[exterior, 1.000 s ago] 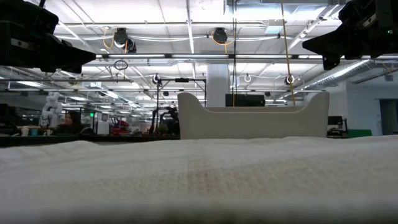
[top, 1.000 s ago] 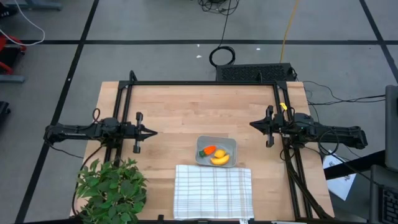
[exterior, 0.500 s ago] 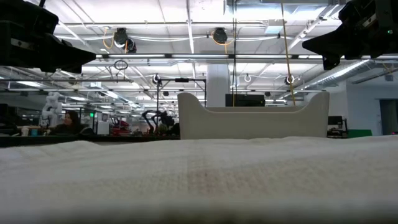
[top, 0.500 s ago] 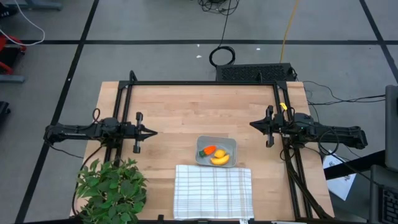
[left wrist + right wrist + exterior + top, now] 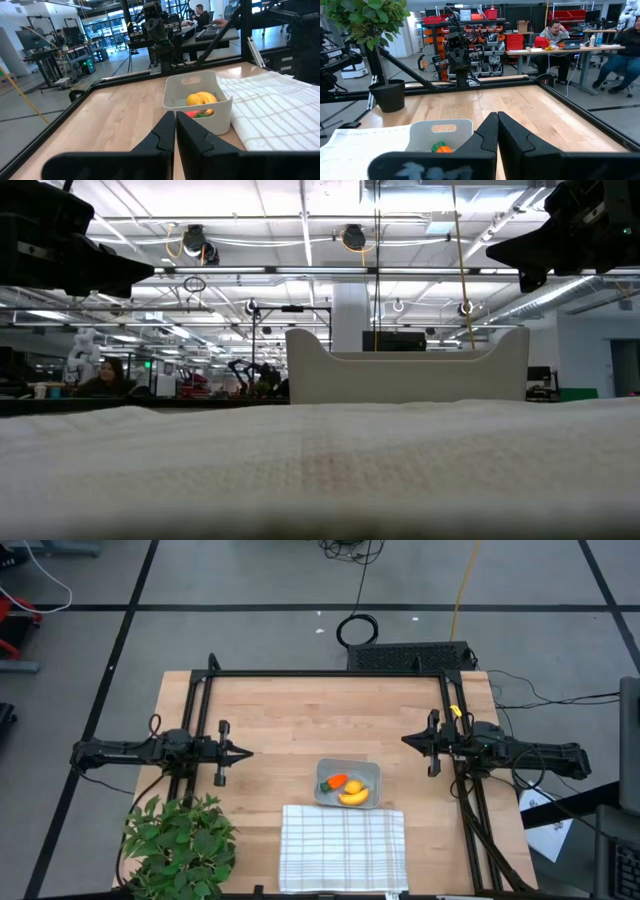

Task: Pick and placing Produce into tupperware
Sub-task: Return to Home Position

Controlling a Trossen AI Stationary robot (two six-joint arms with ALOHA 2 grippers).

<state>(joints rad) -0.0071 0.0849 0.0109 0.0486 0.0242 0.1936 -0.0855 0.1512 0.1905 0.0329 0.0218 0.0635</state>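
Observation:
The grey square tupperware (image 5: 348,783) sits on the wooden table just beyond the checked cloth. In it lie the orange carrot with green top (image 5: 335,781) and the yellow banana with the lemon lump (image 5: 353,796). In the left wrist view the yellow pieces (image 5: 200,98) show over the tupperware's rim (image 5: 195,105) and the carrot through its handle hole; in the right wrist view only the carrot (image 5: 440,147) shows. My left gripper (image 5: 245,752) hovers shut at the table's left side, clear of the tupperware. My right gripper (image 5: 407,741) hovers shut at the right side.
A white checked cloth (image 5: 342,848) lies at the near edge, touching the tupperware's near side. A leafy potted plant (image 5: 180,840) stands at the near left corner. A black frame (image 5: 325,673) runs round the table. People sit at desks in the room beyond.

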